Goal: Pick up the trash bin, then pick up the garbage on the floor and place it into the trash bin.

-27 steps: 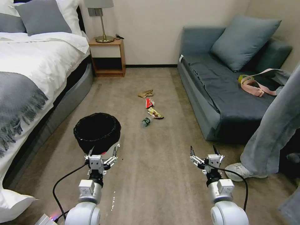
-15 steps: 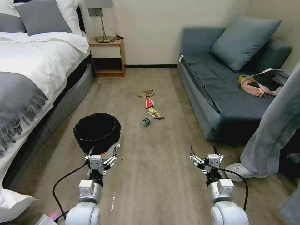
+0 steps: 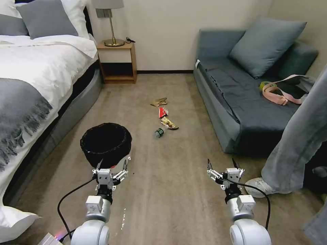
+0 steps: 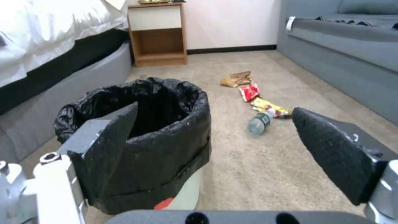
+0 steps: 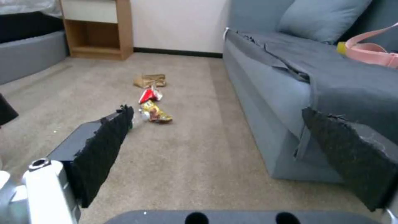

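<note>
Starting at your left, you are looking at the bed (image 3: 30, 78) running along that side of the carpet, with the nightstand (image 3: 117, 61) against the far wall beyond it. Just inboard of the bed, the trash bin (image 3: 106, 143) is standing upright on the floor, its black liner folded over the rim and the white body showing below.

Your left gripper (image 3: 109, 169) is hovering just short of the bin's near wall, its fingers spread wide and holding nothing. In the left wrist view the bin (image 4: 145, 140) is sitting directly ahead but off toward one finger, so that finger is overlapping the near rim while the other is pointing at open carpet. That offset is what the coming move is turning on: the bin is lying straight forward of the left gripper and well away from the right one, so the left arm is looking like the natural one for the pickup, and the rim needs to be coming between the two fingers before any closing.

Moving toward the middle, the garbage (image 3: 164, 117) is lying in a loose line running away from you: green bottle nearest, then the yellow-brown wrapper, the red-and-white wrapper, and the crumpled tan paper farthest.

Your right gripper (image 3: 223, 168) is hanging over bare carpet, also spread wide and empty, near the sofa (image 3: 245, 102). A person's leg (image 3: 293, 153) is standing at the right edge, touching nothing of the task.
</note>
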{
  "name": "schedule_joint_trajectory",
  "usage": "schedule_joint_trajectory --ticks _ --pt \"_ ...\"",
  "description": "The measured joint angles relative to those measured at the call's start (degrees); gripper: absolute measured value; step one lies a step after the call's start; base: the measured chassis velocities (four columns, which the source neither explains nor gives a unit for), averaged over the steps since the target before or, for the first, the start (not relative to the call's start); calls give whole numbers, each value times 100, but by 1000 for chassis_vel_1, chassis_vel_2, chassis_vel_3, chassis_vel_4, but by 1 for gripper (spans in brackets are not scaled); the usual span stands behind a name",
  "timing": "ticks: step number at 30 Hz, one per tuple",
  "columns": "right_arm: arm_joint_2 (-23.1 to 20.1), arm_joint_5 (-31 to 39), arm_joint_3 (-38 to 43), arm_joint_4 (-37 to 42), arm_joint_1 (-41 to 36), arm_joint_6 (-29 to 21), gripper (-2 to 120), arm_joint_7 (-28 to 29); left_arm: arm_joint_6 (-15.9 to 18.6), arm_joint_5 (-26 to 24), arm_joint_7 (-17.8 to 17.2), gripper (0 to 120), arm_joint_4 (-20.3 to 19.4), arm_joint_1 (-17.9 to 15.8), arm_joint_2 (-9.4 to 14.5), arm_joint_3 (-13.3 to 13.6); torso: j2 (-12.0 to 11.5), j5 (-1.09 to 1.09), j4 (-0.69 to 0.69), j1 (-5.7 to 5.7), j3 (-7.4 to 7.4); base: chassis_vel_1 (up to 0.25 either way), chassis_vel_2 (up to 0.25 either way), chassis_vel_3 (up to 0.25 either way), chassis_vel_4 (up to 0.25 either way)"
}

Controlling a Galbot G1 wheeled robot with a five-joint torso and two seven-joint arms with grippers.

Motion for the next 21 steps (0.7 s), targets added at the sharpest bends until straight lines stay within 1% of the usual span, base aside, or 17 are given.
schedule_joint_trajectory --ticks 5,8,9,10,12,14,15,16,18,19,20,21 --pt "-8 19 0 0 5 -13 100 0 17 -2 -10 100 -3 -3 0 -2 0 0 0 0 0 0 0 0 0" --pt "-47 119 0 4 29 -136 100 0 70 -5 -36 100 -14 -11 -3 -4 0 0 0 0 0 0 0 0 0" --pt "-97 232 5 13 58 -281 100 0 182 -11 -94 100 -40 -29 -11 -15 0 0 0 0 0 0 0 0 0" --pt "-186 451 17 33 113 -552 100 0 444 -25 -230 100 -109 -78 -34 -41 0 1 0 0 0 0 0 0 0" --pt "-204 494 19 36 124 -606 100 0 478 -27 -248 100 -118 -85 -37 -44 0 0 0 0 0 0 0 0 0" --pt "-379 927 45 72 231 -1150 100 0 1034 -63 -535 100 -259 -188 -85 -96 0 1 0 0 0 0 0 0 0" --pt "-379 927 45 72 231 -1150 100 0 1034 -63 -535 100 -259 -188 -85 -96 0 1 0 0 0 0 0 0 0" --pt "-428 1046 51 83 260 -1302 100 0 1164 -71 -602 100 -291 -212 -97 -108 0 0 0 0 0 0 0 0 0" --pt "-588 1430 73 114 355 -1789 100 0 1666 -102 -859 100 -417 -303 -143 -154 0 0 0 0 0 0 0 0 0" --pt "-638 1547 80 125 385 -1936 100 1 1798 -110 -926 100 -451 -328 -153 -166 0 1 0 0 0 0 0 0 0" --pt "-638 1547 80 125 385 -1936 100 1 1798 -110 -926 100 -451 -328 -153 -166 0 1 0 0 0 0 0 0 0" --pt "-708 1725 92 140 430 -2157 100 1 2022 -123 -1040 100 -505 -367 -174 -186 0 1 0 0 0 0 0 0 0"
